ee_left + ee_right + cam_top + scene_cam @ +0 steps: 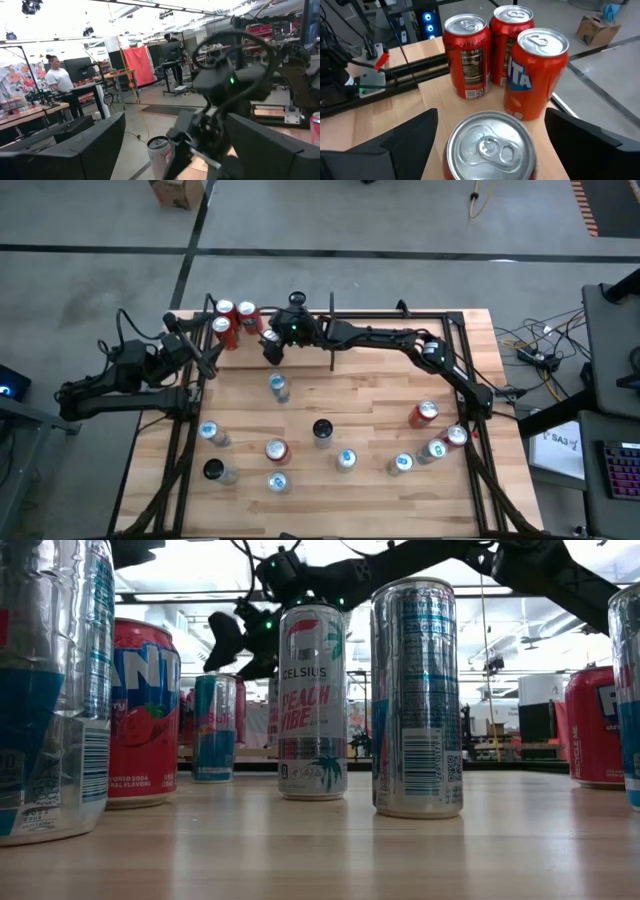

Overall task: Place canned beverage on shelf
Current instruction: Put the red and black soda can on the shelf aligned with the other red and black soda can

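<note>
From above, the right gripper reaches to the shelf at upper left of the frame, beside three red cans; the left gripper waits at left, fingers apart. In the right wrist view, dark fingers stand wide apart flanking a silver-topped can, upright on pale wood below centre, not clamped.

Bright overhead lights; nearest cans blurred.

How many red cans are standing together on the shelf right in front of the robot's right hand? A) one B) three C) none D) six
B: the right wrist view shows three red metal cans upright in a cluster on the light wood shelf floor, beyond a fourth silver-topped can between the right gripper's open jaws.
</note>
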Available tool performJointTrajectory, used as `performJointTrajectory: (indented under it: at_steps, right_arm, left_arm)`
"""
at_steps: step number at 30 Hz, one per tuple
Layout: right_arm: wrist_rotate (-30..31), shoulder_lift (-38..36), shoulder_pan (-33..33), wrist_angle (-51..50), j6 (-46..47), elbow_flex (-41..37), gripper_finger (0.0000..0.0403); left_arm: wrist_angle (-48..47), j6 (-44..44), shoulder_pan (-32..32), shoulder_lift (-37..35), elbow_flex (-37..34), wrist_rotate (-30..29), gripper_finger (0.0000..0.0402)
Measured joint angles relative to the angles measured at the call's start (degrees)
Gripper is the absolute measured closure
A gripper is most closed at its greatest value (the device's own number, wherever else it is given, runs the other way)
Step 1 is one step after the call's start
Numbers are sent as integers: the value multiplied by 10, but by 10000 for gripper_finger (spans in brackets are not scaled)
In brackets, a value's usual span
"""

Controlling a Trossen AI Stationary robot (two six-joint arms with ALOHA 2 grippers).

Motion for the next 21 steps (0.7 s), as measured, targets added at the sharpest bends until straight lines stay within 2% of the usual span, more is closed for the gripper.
performJointTrajectory:
  at_steps: [5, 11, 18, 21]
  right_arm:
    - [0, -19, 2, -114, -30, 67, 56]
    - [1, -75, 16, -267, -92, 141, 74]
    - [1, -170, 26, -357, -104, 139, 78]
    - [1, -202, 31, -399, -105, 139, 78]
  left_arm:
    - [-4, -13, 0, 26, 0, 24, 78]
    - [-23, -43, -1, 66, 0, 32, 102]
    - [-20, -109, -1, 113, 0, 110, 161]
    - [-18, -135, -1, 134, 0, 115, 199]
